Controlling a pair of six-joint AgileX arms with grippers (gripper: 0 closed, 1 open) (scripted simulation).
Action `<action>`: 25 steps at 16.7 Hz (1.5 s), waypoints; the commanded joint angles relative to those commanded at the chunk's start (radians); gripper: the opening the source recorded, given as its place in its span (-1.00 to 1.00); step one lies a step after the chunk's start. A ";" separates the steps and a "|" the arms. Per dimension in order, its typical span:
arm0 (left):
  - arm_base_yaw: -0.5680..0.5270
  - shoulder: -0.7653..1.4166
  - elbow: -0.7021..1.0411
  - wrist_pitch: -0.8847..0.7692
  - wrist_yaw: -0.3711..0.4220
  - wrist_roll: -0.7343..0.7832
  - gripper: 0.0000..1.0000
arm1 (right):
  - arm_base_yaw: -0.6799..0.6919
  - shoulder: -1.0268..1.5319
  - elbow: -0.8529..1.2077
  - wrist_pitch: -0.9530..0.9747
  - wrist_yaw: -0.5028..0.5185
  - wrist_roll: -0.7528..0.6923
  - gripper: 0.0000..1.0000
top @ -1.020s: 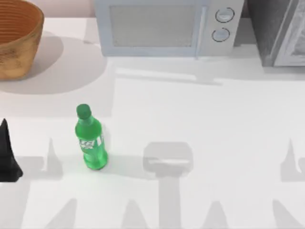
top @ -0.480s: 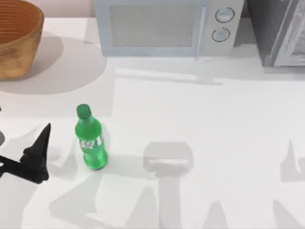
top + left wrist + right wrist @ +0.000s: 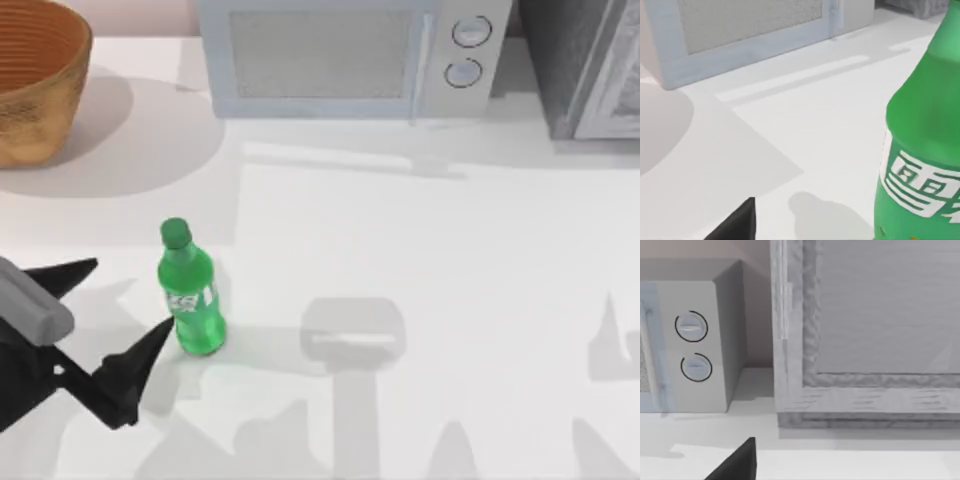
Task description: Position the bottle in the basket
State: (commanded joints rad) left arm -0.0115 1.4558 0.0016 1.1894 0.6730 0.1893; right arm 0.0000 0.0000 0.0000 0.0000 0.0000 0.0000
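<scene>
Bottle (image 3: 190, 292) stands upright on the table (image 3: 430, 260), lower left of the top view, cap twd the back, nothing touching it. Left gripper (image 3: 112, 312) sits at the lower-left edge w/ its two dark fingers (image 3: 128, 368) spread wide, one tip just beside the bottle's base, the other well apart. Step in hand looks like the approach to grasp: pincer open, holding nothing. To do it well, slide in so the body sits btwn both tips around the label band, level, no nudge that tips it, then close. Basket (image 3: 35, 75) waits in the upper-left corner, well apart, so lift high enough to clear its rim. Microwave (image 3: 340, 55) stands at the back. Right gripper: parked, a dark tip in its wrist view; open or closed, can't tell.
</scene>
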 joint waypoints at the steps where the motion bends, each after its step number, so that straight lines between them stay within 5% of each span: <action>1: -0.001 0.063 0.001 0.051 0.029 0.008 1.00 | 0.000 0.000 0.000 0.000 0.000 0.000 1.00; 5: -0.005 0.218 0.008 0.181 0.104 0.030 1.00 | 0.000 0.000 0.000 0.000 0.000 0.000 1.00; 12: -0.006 0.234 0.008 0.192 0.108 0.030 1.00 | 0.000 0.000 0.000 0.000 0.000 0.000 1.00; 21: -0.231 0.471 0.204 0.287 -0.101 -0.044 1.00 | 0.000 0.000 0.000 0.000 0.000 0.000 1.00; 25: -0.245 0.486 0.216 0.292 -0.115 -0.048 1.00 | 0.000 0.000 0.000 0.000 0.000 0.000 1.00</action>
State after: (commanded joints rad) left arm -0.2566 1.9416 0.2176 1.4810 0.5577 0.1409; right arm 0.0000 0.0000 0.0000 0.0000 0.0000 0.0000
